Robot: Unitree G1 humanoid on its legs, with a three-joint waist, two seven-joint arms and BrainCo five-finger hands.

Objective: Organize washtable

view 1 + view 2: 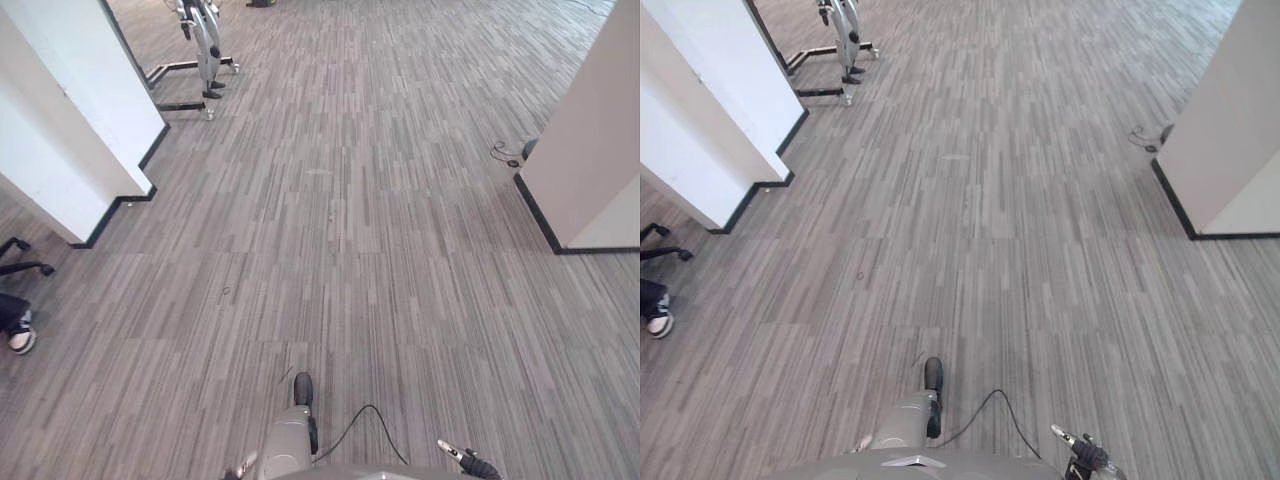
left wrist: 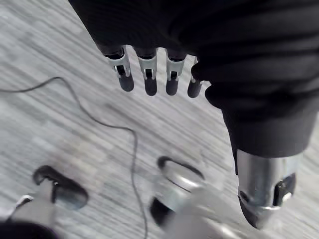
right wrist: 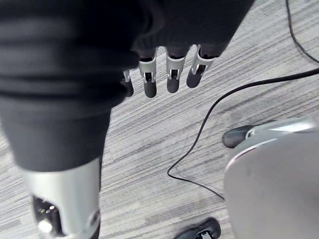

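Down at the near edge, the left hand (image 2: pixel 148 69) hangs over the grey striped carpet (image 1: pixel 350 250). Its fingers (image 2: pixel 124 74) are straight, side by side in a neat row with slim gaps between them. The thumb (image 2: pixel 264 194) sits well apart, and the hand holds nothing. The right hand (image 3: pixel 172 74) matches it: fingers (image 3: pixel 149 79) straight and close together, thumb (image 3: pixel 65 204) off to the side, nothing held. It peeks in at the lower right edge of the head views.

Moving out, at the left edge of the frame there's a person's shoe (image 1: pixel 20 335) on the carpet. Just above it is the dark foot of a chair base (image 1: pixel 25 262).

Further on, a white wall with black skirting (image 1: pixel 70 130) juts in from the upper left. Another white wall (image 1: pixel 600 150) stands at the right edge, with a small dark object and its thin cord (image 1: pixel 510 155) on the floor just beside it.

Farthest away, at the top left, a white machine on a dark floor stand (image 1: pixel 205 45) is parked beyond the left wall.

As for the washtable, I cannot tell where it is.
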